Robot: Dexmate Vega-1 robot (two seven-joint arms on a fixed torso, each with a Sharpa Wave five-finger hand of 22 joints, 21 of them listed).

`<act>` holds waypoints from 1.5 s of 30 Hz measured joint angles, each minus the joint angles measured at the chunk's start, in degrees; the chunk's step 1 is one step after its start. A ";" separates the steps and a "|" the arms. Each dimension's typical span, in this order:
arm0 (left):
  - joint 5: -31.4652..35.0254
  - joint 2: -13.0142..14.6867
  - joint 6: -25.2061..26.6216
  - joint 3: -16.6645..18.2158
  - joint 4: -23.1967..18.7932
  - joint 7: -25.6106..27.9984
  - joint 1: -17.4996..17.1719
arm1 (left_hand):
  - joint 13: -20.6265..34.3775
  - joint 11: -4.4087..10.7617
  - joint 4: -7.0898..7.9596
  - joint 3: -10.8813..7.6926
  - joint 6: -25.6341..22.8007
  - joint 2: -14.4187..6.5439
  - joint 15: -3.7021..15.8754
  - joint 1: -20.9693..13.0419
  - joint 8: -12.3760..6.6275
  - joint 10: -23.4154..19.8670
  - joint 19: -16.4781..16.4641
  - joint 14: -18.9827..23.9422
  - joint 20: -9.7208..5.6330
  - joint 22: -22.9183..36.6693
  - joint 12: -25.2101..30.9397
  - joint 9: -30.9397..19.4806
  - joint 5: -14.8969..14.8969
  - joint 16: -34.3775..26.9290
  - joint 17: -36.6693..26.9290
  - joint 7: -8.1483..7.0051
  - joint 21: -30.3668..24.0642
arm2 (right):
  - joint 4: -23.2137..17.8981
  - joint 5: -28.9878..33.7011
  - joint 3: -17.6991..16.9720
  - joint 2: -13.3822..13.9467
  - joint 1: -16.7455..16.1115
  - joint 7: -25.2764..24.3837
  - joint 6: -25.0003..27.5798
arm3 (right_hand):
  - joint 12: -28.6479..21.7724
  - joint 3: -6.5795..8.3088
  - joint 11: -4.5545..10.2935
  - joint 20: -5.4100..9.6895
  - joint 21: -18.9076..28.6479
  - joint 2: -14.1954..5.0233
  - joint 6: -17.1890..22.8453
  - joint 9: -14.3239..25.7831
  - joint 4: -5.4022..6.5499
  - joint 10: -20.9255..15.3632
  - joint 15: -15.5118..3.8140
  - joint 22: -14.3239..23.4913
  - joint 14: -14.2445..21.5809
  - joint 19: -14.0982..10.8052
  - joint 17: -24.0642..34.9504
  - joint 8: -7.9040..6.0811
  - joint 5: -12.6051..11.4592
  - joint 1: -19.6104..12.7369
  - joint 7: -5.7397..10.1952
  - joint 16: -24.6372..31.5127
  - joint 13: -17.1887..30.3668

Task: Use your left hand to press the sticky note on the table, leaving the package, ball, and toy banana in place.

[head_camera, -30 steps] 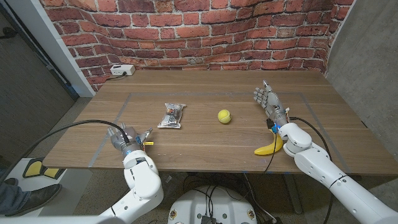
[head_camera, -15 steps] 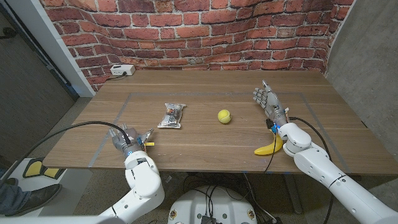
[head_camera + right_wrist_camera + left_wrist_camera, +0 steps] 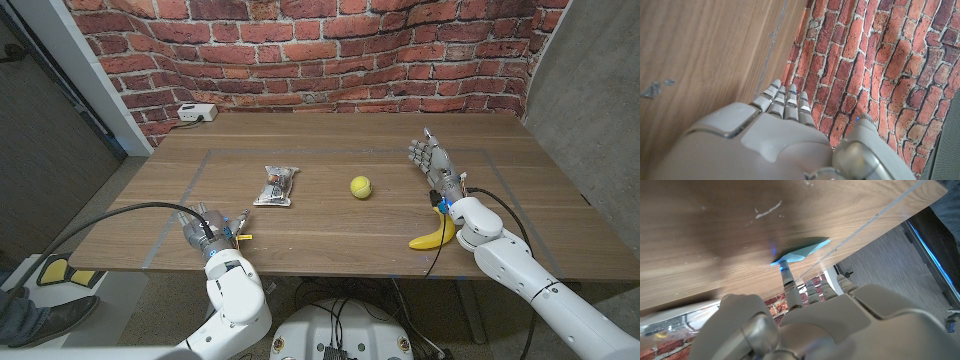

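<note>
Fingertips (image 3: 788, 278) of the left hand (image 3: 805, 325) pressed a blue sticky note (image 3: 801, 253), its pointed long axis running along the wood-grain table (image 3: 715, 225). Head view: left hand (image 3: 212, 229) near the front edge; right hand (image 3: 429, 160) upright, fingers together, holding nothing.

My left hand (image 3: 208, 228) reaches low over the counter's near edge, one fingertip (image 3: 786, 271) extended downward. My right hand (image 3: 430, 160) stands open, fingers together, holding nothing.
</note>
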State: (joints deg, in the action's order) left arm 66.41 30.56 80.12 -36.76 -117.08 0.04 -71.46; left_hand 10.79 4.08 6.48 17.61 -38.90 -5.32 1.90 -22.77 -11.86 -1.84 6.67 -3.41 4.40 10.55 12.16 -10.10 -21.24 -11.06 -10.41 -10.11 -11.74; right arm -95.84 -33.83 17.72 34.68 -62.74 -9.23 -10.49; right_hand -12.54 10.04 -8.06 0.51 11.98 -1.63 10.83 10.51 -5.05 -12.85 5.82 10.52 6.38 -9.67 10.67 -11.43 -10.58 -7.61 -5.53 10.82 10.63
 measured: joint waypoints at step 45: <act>-6.67 1.36 -0.25 -6.52 -4.04 6.26 2.56 | 0.00 -0.16 0.16 0.16 0.86 -0.50 -0.40 -0.50 0.65 -1.27 0.00 0.68 0.00 0.00 0.00 -0.33 0.00 0.00 0.00 -0.02 0.00 | 1.68 -1.22 -0.79 0.17 0.26 1.93 -1.42 | 0.00 0.00 0.00 0.00 0.00 0.00 0.00 0.00 0.00 0.00 0.00 0.00 0.00 0.00 0.00 0.23 0.00 0.00 0.00 0.00 0.00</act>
State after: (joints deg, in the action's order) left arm 59.74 31.92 79.87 -43.29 -121.12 6.30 -68.90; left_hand 10.79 3.91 6.64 17.77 -38.04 -5.82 1.50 -23.27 -11.22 -3.11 6.67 -2.73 4.40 10.55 12.16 -10.43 -21.24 -11.06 -10.41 -10.14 -11.74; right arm -94.16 -35.04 16.94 34.85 -62.48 -7.30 -11.91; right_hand -12.54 10.04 -8.06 0.51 11.98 -1.63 10.84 10.51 -5.05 -12.85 5.82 10.52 6.38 -9.68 10.68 -11.20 -10.58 -7.61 -5.53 10.82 10.63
